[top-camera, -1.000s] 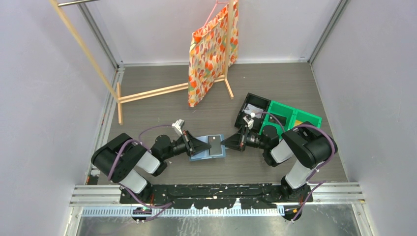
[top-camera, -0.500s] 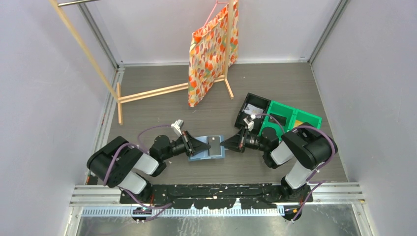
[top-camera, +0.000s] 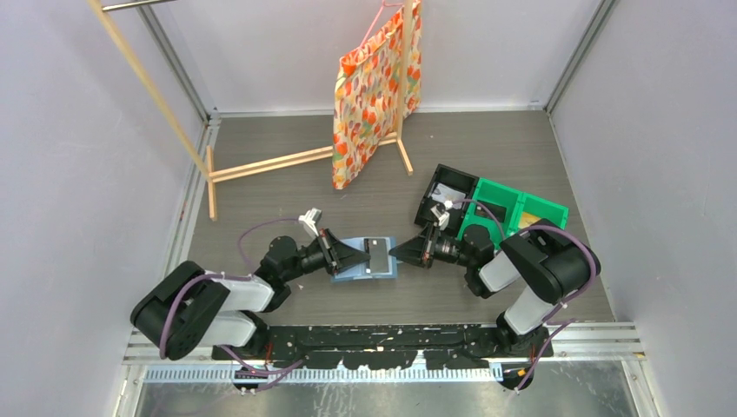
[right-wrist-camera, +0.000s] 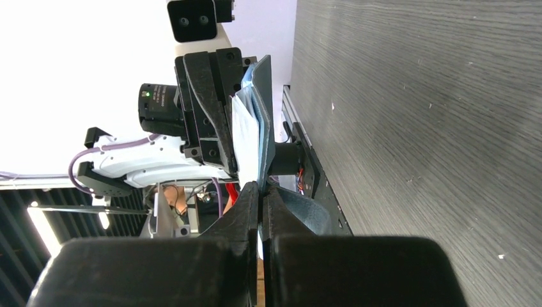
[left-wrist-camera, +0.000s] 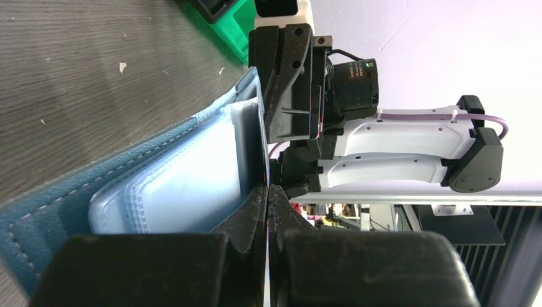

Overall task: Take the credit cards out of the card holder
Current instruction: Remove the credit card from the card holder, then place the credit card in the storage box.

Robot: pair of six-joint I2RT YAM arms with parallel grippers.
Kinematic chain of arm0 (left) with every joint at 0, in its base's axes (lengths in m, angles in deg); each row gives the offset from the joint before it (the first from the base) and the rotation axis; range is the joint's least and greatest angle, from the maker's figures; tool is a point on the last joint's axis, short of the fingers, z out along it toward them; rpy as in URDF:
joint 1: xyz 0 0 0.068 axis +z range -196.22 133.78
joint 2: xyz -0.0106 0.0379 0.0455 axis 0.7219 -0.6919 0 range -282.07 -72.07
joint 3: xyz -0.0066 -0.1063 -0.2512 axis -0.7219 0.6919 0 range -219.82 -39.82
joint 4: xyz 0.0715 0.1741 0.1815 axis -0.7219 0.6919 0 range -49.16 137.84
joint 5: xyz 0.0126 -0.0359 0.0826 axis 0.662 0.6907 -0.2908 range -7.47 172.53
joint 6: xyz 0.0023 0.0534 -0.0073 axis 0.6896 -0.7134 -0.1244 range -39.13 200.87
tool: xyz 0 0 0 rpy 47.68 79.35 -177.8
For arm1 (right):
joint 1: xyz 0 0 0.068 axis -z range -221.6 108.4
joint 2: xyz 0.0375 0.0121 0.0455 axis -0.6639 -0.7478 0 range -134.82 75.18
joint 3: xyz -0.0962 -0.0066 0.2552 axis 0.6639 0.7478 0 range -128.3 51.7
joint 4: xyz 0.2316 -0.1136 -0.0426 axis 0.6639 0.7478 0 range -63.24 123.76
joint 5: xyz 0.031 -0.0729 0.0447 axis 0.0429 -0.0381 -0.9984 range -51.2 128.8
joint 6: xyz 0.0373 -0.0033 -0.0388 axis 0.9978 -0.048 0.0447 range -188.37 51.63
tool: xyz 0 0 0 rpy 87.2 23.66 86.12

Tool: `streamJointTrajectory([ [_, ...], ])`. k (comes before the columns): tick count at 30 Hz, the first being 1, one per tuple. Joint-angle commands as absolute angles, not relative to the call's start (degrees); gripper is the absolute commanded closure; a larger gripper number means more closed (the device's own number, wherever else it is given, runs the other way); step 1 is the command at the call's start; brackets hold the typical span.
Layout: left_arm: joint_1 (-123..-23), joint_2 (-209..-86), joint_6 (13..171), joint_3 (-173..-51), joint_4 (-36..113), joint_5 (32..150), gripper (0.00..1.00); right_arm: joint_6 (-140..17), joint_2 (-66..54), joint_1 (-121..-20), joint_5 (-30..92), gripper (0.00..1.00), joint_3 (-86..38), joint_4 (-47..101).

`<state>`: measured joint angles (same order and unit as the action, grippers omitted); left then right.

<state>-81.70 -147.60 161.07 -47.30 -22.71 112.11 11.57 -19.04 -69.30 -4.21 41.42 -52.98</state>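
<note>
Blue wallet (top-camera: 358, 274) is seen open above table (top-camera: 287, 187), betw. both pincers. L pincer (left-wrist-camera: 267, 189) is shut tight on a pale inner leaf's edge. R pincer (right-wrist-camera: 258, 185) is closed at wallet's opp. edge; whether card or leaf is pinched can't be told. Dark card (top-camera: 380, 254) is seen on wallet's right half.

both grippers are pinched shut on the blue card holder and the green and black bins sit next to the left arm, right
Not quite: the green and black bins sit next to the right arm, not the left, as the top external view shows. The rest holds: the left gripper and the right gripper are both pinched shut on the blue card holder.
</note>
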Motion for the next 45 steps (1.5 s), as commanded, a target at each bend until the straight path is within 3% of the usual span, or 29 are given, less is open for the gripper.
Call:
streamJointTrajectory([
  [1,-81.47,-143.66,158.83,-48.75,-20.49,112.94,0.99,11.37,-18.54,-69.62,-1.41,0.99,41.36,-55.15],
  [8,-76.83,-132.64,156.86,-46.15,-8.35,114.14,0.99,10.93,-19.78,-69.45,-0.42,0.99,41.68,-55.16],
  [17,-73.13,-109.41,146.99,-50.14,28.35,111.4,0.99,9.24,-23.12,-69.52,-1.03,0.99,41.73,-55.16],
  [23,-73.11,-108.58,146.8,-50.46,29.69,111.5,1.0,5.72,-28.4,-70.14,-0.56,0.99,41.28,-54.06],
  [27,-73.11,-112.51,146.88,-51.31,26.33,112.49,0.99,4.53,-29.96,-70.67,1.56,0.6,42.57,-55.13],
  [29,-73.11,-114.97,146.72,-52.11,24.94,112.94,1.0,3.52,-27.63,-70.73,2.76,0.5,43.58,-53.07],
  [34,-73.11,-119.52,146.52,-54.04,21.25,114.42,0.99,-2.01,-11.62,-70.94,5.46,0.46,44.14,-31.65],
  [38,-73.11,-123.57,146.57,-55.75,18.84,117.74,0.99,-13.02,14.06,-72.42,11.45,0.41,37.64,4.69],
  [41,-73.2,-125.98,146.63,-57.46,18.25,119.67,0.99,-21.29,26.69,-72.96,16.44,0.31,31.26,26.18],
  [45,-73.2,-127.45,148.29,-58.04,14.29,119.91,0.99,-22.88,28.49,-72.94,14.42,0.27,27.85,31.53],
])
